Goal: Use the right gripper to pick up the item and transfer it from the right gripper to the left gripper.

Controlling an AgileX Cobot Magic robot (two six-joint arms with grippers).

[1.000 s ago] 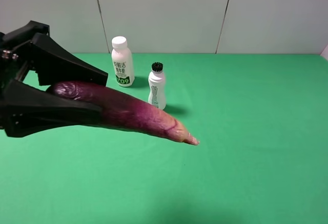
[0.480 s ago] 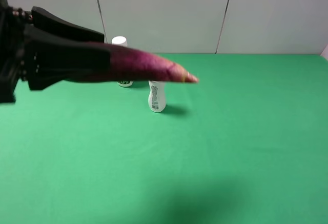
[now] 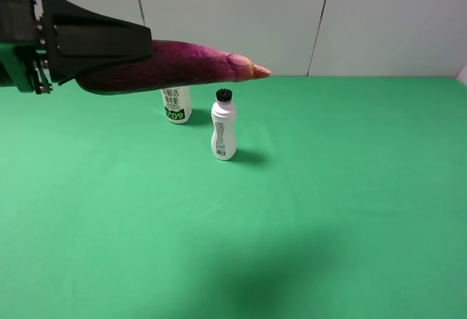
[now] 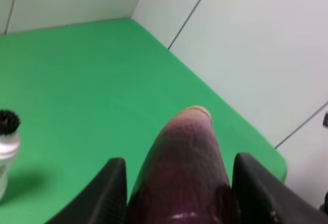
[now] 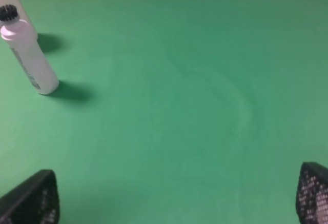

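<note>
The item, a long dark-purple eggplant with a pale tip, hangs nearly level high above the green table at the left, its tip pointing right. My left gripper is shut on its thick end. In the left wrist view the eggplant fills the gap between the two black fingers of the left gripper. The right gripper stands open over bare green cloth, only its fingertips showing at the frame's corners, nothing between them. It is out of the exterior view.
A white bottle with a black cap stands on the green table, also seen as the bottle in the right wrist view. Behind it a larger white bottle is partly hidden by the eggplant. White wall panels lie beyond.
My left gripper has risen with the eggplant, which swung from sloping down toward the table to nearly level above the bottles. The bottles have not moved.
</note>
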